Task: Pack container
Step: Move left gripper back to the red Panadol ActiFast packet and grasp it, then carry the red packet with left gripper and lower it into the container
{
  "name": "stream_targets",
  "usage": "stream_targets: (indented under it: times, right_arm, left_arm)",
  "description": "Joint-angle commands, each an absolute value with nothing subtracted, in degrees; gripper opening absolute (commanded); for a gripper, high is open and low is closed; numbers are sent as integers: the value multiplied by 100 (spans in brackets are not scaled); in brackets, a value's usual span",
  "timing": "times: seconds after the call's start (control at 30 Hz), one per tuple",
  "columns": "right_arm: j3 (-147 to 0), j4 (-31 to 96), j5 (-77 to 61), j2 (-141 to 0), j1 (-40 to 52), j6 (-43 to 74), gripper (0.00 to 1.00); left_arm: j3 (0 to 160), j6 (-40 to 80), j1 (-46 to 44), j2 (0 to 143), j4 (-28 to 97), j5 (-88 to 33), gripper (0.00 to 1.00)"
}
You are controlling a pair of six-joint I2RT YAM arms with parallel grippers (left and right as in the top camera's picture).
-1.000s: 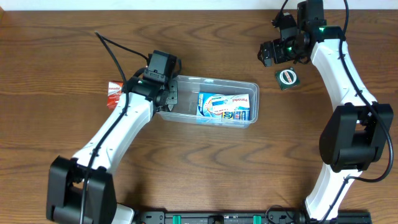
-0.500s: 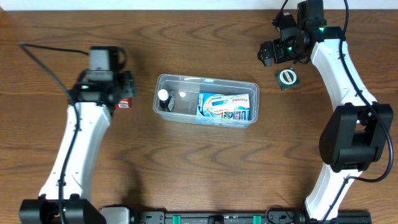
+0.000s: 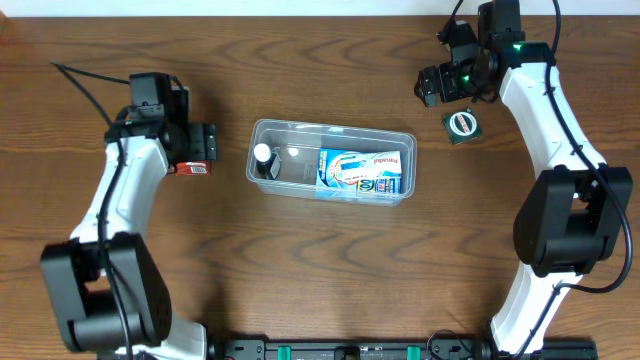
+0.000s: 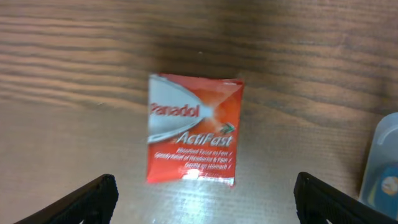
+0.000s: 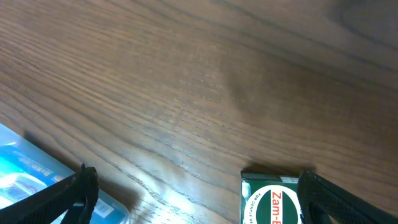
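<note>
The clear container (image 3: 300,128) sits mid-table. It holds a blue Panadol box (image 3: 362,170) on its right side and a small white-capped bottle (image 3: 262,158) at its left end. My left gripper (image 3: 203,143) hovers open left of the container, over a red Panadol ActiFast box (image 3: 190,168). In the left wrist view that red box (image 4: 193,130) lies flat on the wood ahead of the wide-apart fingers (image 4: 93,199), untouched. My right gripper (image 3: 432,85) hangs open at the back right, above and left of a green Zam-Buk box (image 3: 461,125), nothing between its jaws.
The green Zam-Buk box (image 5: 273,202) lies near the right finger (image 5: 348,199) in the right wrist view, and a corner of the container (image 5: 25,171) shows at lower left. The container's edge (image 4: 382,162) shows at the left wrist view's right border.
The left gripper left the small bottle in the container's left end, swung away to the left, opened wide, and now hangs over the red box. The right arm has not moved.
</note>
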State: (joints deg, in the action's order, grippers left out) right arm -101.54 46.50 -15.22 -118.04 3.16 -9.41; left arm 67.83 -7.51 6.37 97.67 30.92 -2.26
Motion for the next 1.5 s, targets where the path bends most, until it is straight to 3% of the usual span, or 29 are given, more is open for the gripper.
stream_targets:
  times: [0.0, 0.8, 1.0, 1.47]
  right_arm:
    - [-10230, 4654, -1566, -11819, 333, -882, 98]
    - [-10230, 4654, -1566, -11819, 340, -882, 99]
    - [-10230, 4654, -1566, -11819, 340, -882, 99]
    - [-10230, 4654, -1566, -11819, 340, -882, 99]
  left_arm:
    - [6886, -943, 668, 10066, 2982, -410, 92]
    - [6886, -939, 797, 10975, 2467, -344, 93]
    - [6886, -917, 797, 10971, 2469, -346, 72]
    - [6897, -421, 794, 10029, 2519, -346, 70]
